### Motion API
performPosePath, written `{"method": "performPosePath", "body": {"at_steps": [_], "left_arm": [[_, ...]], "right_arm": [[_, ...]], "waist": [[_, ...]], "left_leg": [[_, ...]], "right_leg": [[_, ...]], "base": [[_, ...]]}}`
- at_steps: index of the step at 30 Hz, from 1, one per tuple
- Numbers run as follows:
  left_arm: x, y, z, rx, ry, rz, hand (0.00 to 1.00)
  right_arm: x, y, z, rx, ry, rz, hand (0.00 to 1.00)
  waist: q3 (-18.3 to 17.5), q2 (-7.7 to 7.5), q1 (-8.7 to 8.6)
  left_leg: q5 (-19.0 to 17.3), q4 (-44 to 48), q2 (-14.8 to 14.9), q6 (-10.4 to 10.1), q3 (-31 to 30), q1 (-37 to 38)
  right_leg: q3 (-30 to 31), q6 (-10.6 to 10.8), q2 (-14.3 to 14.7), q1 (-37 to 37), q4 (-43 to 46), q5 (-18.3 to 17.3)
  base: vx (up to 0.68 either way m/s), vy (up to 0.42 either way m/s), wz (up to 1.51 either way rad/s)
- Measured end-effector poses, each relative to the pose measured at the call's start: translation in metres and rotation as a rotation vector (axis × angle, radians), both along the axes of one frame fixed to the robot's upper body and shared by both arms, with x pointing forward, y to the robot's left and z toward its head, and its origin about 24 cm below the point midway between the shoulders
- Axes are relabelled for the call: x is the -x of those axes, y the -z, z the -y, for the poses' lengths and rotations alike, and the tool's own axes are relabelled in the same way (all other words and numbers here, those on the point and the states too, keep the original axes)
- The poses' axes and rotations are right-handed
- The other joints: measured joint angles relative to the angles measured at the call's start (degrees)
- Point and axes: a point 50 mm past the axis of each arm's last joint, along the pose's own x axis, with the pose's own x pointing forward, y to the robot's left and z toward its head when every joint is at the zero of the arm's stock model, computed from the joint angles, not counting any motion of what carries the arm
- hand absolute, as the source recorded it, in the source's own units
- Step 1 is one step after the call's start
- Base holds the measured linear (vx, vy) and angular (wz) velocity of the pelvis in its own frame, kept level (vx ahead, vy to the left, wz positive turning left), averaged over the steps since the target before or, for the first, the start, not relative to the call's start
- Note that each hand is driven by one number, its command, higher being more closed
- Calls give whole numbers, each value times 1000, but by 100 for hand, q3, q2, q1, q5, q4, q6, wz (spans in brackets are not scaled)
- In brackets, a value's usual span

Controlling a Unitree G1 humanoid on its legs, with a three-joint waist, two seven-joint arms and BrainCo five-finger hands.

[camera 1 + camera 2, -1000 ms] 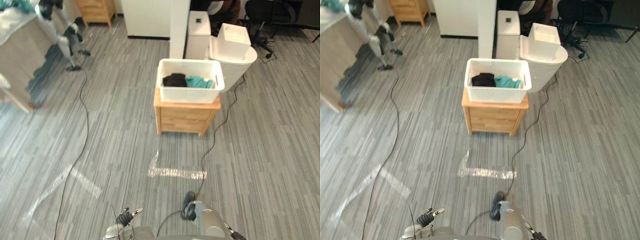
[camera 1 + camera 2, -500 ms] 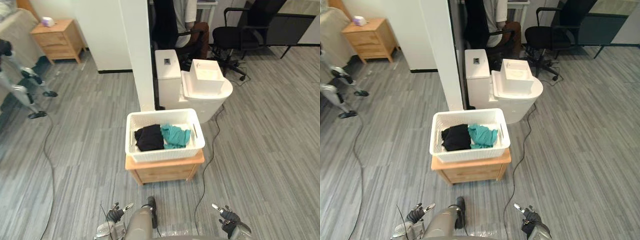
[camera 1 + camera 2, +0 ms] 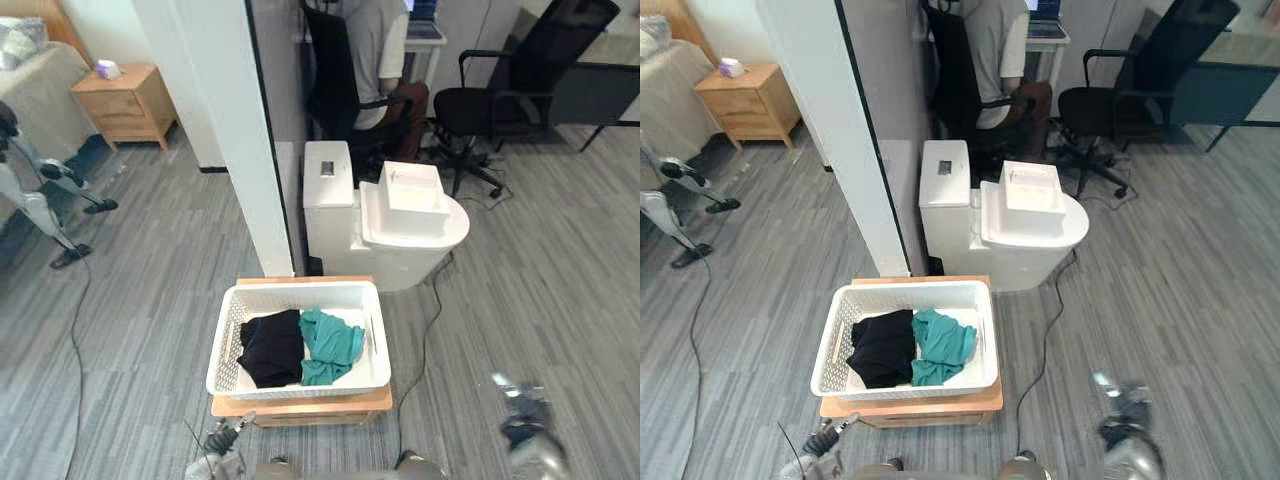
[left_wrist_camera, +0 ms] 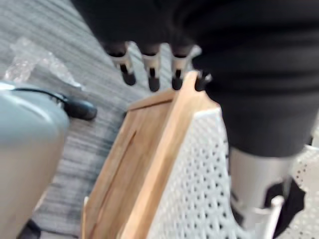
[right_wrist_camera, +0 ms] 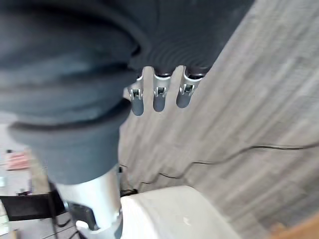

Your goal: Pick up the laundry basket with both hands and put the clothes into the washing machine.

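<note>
A white lattice laundry basket [image 3: 296,386] sits on a low wooden stand [image 3: 300,406] just in front of me. Inside lie a black garment [image 3: 268,348] and a teal one [image 3: 332,344]. Behind it stands the white toilet with a white box [image 3: 414,186] on its lid. My left hand [image 3: 222,440] is low at the stand's front left corner, its straight fingers [image 4: 149,67] above the wooden edge [image 4: 164,149], open and empty. My right hand [image 3: 522,422] hangs over the floor to the right of the basket, fingers [image 5: 158,95] straight, holding nothing.
A white pillar [image 3: 225,130] rises behind the basket's left. A person [image 3: 372,45] sits on a chair behind the toilet, beside a black office chair [image 3: 500,95]. A cable [image 3: 426,330] runs on the floor right of the stand. A nightstand [image 3: 125,100] stands far left.
The camera has come closer, so the basket now lies right below. My right hand has swung out to the right, and my left hand has reached the stand's corner.
</note>
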Motion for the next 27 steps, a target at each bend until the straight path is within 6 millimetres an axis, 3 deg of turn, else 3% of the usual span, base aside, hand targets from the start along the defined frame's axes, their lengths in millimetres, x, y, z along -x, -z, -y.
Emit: {"method": "performPosePath", "body": {"at_steps": [2,4,7,9,14,17,19,20,22,23,25,27], "left_arm": [[5,-6,-9,-9,-92,53,0],[8,-21,-35,-65,-215,144,0],[10,-41,-62,-145,-320,248,0],[14,-66,-87,-239,-385,345,0],[4,-103,-110,-368,-389,483,0],[-20,-115,-117,-406,-303,531,0],[-57,-129,-123,-443,-176,576,0],[-66,-134,-124,-456,-146,588,0],[-109,-156,-129,-507,-21,640,0],[-120,-162,-129,-518,13,656,0],[-163,-186,-121,-544,125,717,0],[-181,-197,-112,-540,158,760,0]], "right_arm": [[2,-18,15,78,14,40,0],[1,-30,20,110,21,93,0],[6,-31,17,94,21,121,0],[6,-34,11,75,-10,150,0],[-11,-46,8,88,-169,185,0],[-39,-43,-14,57,-442,136,0],[-61,-36,-36,22,-638,83,0],[-66,-35,-41,14,-672,76,0],[-84,-32,-64,-20,-798,68,0],[-88,-32,-70,-31,-822,70,0],[-103,-33,-85,-51,-896,70,0],[-113,-37,-95,-58,-934,83,0]], "waist": [[-52,47,-62],[-150,17,-35],[-195,-106,94],[-223,-175,118],[-178,-101,231],[-148,-70,244],[29,-64,256],[83,-72,260],[322,-144,290],[412,-167,318],[684,-263,387],[877,-311,394]], "left_leg": [[67,-56,195,-101,-106,-35],[137,-180,269,-196,-216,-117],[138,-194,220,-201,-247,-222],[138,-195,152,-201,-363,-340],[134,-192,66,-198,-369,-370],[134,-126,81,-198,-333,-503],[136,-10,90,-197,-320,-662],[135,25,89,-196,-319,-701],[136,152,85,-195,-309,-905],[135,206,85,-194,-311,-959],[141,400,72,-187,-380,-1253],[141,509,61,-187,-404,-1386]], "right_leg": [[-291,-69,267,256,-349,45],[-441,-96,397,261,-502,63],[-482,-96,399,250,-613,65],[-603,-87,346,255,-692,130],[-608,-81,271,245,-716,173],[-577,-93,309,145,-809,240],[-531,-134,315,29,-806,317],[-522,-139,312,2,-804,329],[-471,-175,298,-184,-764,391],[-459,-192,291,-235,-742,406],[-467,-221,244,-470,-596,427],[-474,-239,215,-553,-541,440]], "base": [[162,-220,51],[93,-100,27],[50,-30,18],[50,32,27],[5,25,3],[-60,-8,-9],[-92,-7,-6],[-86,5,-6],[-82,7,-9],[-85,9,-6],[-93,16,4],[-74,24,8]]}}
